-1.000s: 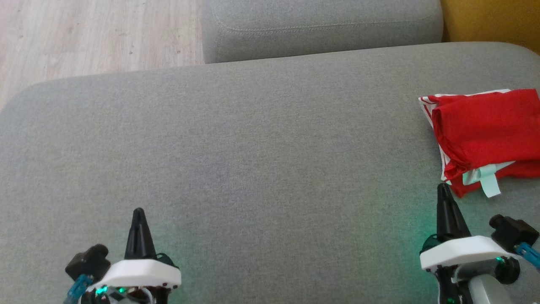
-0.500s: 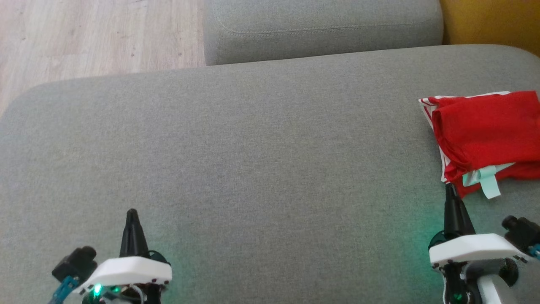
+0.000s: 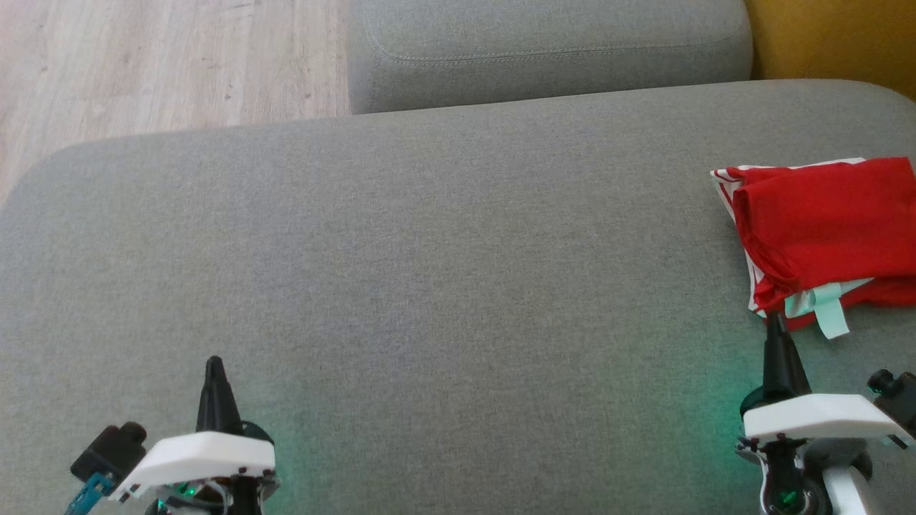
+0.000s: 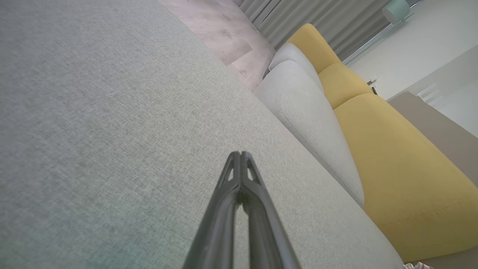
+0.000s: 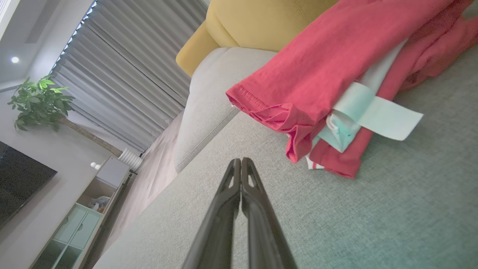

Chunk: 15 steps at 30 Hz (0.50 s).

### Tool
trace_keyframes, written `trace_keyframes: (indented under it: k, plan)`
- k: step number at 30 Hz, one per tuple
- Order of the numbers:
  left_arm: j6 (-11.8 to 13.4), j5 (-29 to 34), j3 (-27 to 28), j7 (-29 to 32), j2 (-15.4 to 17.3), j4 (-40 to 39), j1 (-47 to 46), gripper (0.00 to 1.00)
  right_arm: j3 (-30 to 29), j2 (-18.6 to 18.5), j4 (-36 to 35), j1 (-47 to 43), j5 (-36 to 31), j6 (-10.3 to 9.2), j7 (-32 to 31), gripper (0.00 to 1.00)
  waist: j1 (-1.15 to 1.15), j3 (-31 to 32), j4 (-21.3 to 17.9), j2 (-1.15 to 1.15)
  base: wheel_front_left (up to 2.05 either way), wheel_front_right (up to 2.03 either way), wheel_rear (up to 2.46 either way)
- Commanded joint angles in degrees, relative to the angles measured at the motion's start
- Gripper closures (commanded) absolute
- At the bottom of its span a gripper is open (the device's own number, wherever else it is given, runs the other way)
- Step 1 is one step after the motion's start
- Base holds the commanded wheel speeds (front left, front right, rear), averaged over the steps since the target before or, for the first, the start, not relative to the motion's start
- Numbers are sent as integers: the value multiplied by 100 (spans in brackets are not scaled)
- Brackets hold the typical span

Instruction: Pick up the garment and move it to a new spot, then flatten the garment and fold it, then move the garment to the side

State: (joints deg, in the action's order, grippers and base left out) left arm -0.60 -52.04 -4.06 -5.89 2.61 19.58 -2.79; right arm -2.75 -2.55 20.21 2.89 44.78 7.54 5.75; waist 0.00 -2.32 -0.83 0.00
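Folded red T-shirt (image 3: 823,222) is laid at frame right. The left gripper (image 3: 213,363) and right gripper (image 3: 773,323) are pinched closed, empty; right tip is best kept off the hem (image 5: 261,104).

One garment (image 3: 823,222), red, lies at the far right of the seat, with one pale strip (image 3: 830,316) poking out at its near edge. There are two grey cushions: one broad grey cushion (image 3: 429,286) near, and one smaller grey cushion (image 3: 544,50) beyond it on the far side. One yellow sofa (image 3: 830,36) stands at the far right. There are two grippers, the left gripper (image 3: 213,365) near left and the right gripper (image 3: 773,320) near right, each with two dark fingers (image 4: 224,209) (four in all). The room beyond holds one potted plant (image 5: 39,101), one dark screen (image 5: 18,190), one low cabinet (image 5: 86,216) and one lit ceiling spot (image 5: 15,59).
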Motion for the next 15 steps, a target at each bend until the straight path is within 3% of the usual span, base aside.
trace_keyframes:
  k: [1,15]
  plan:
    - [-67,-148,151,47,12,-210,-264,100,6,-22,-222,255,194,-2,-50,100,0,5,2,0,0,0,0]
    - [-181,-860,318,266,15,-273,-278,100,-65,-25,-295,268,1031,-3,-267,100,0,43,17,0,0,0,0]
